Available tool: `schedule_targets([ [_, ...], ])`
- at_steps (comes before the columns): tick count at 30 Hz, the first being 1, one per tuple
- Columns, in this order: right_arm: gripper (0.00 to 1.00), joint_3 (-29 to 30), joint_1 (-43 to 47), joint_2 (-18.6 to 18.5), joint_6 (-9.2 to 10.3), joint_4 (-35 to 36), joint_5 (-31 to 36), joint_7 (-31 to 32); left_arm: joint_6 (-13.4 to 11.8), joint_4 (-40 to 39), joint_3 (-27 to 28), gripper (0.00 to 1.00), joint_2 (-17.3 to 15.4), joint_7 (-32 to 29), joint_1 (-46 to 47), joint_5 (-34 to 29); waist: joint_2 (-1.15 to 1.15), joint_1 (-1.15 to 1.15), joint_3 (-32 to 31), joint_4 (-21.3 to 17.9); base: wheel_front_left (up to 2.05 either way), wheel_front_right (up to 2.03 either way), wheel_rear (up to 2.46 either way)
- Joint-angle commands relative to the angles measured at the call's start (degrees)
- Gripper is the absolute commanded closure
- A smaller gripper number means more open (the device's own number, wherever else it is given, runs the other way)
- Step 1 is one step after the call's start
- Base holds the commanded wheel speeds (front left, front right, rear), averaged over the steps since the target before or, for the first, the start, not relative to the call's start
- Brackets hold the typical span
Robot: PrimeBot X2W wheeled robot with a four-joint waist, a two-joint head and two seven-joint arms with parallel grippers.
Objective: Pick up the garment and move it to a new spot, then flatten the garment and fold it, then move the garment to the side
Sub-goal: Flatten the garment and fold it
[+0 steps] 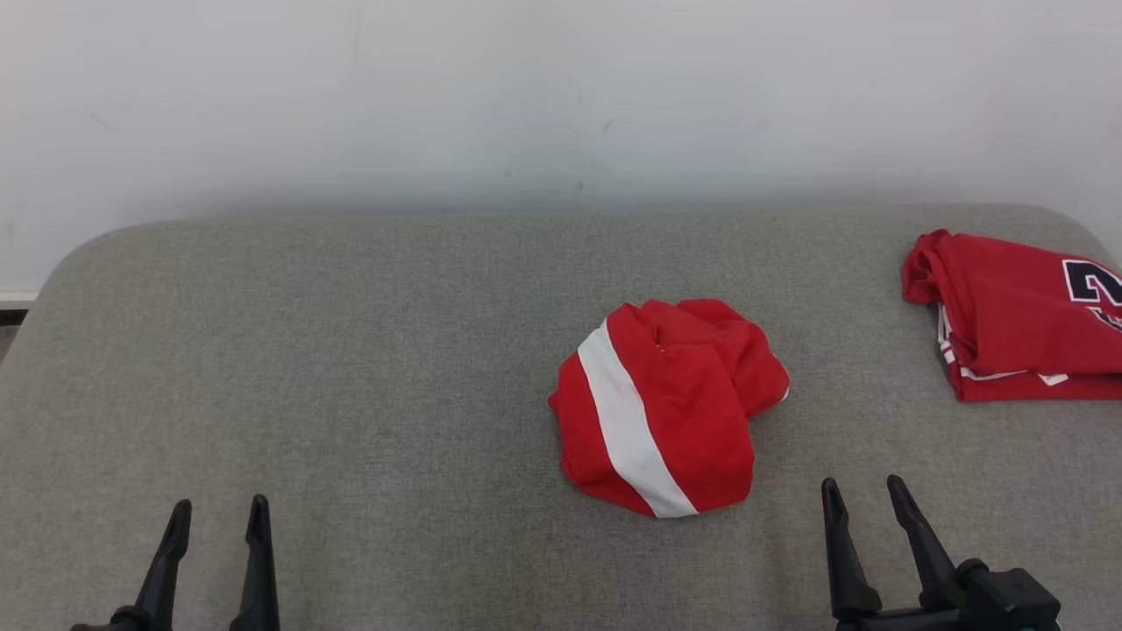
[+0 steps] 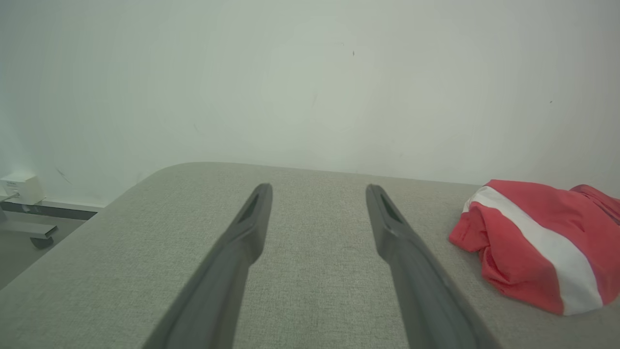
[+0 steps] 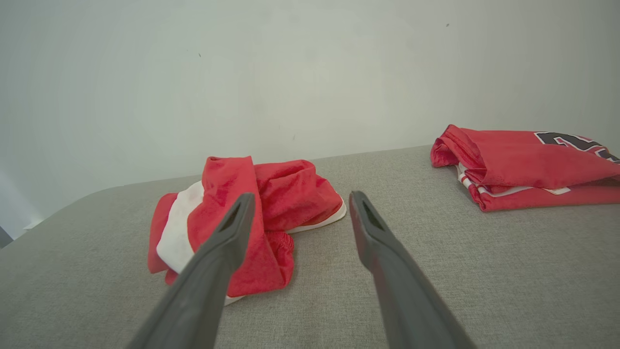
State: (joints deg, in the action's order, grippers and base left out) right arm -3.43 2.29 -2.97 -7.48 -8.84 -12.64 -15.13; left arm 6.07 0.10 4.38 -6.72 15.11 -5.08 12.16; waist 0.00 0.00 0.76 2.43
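Observation:
A crumpled red garment (image 1: 671, 407) with a broad white stripe lies bunched on the grey padded table (image 1: 351, 368), a little right of the middle. My right gripper (image 1: 863, 492) stands open near the front edge, just right of the garment and apart from it. In the right wrist view the garment (image 3: 271, 208) lies ahead and to the left of my open right gripper (image 3: 299, 202). Far to the left, my left gripper (image 1: 219, 513) is open over bare table. In the left wrist view the garment (image 2: 537, 242) lies off to the right of my left gripper (image 2: 317, 190).
A folded red jersey (image 1: 1021, 315) with white trim and a dark number rests at the table's far right; it also shows as the jersey (image 3: 523, 165) at the right of the right wrist view. A pale wall (image 1: 561, 96) stands behind the table. The table's far corners are rounded.

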Motion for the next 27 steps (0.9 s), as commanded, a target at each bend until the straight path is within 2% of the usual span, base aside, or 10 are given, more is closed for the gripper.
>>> schedule_targets([
  [1,0.0,0.0,0.3,-0.3,0.01,-0.2,0.4,0.0,0.2,0.3,0.3,0.0,0.4,0.0,0.4,-0.8,0.0,0.0,0.0,-0.1,0.0,0.0,0.0],
  [27,0.0,0.0,0.1,-0.5,0.01,-0.8,0.3,0.2,1.3,2.3,1.9,0.0,2.2,0.0,1.1,-1.7,0.0,0.0,0.4,0.0,0.0,0.0,0.0],
])
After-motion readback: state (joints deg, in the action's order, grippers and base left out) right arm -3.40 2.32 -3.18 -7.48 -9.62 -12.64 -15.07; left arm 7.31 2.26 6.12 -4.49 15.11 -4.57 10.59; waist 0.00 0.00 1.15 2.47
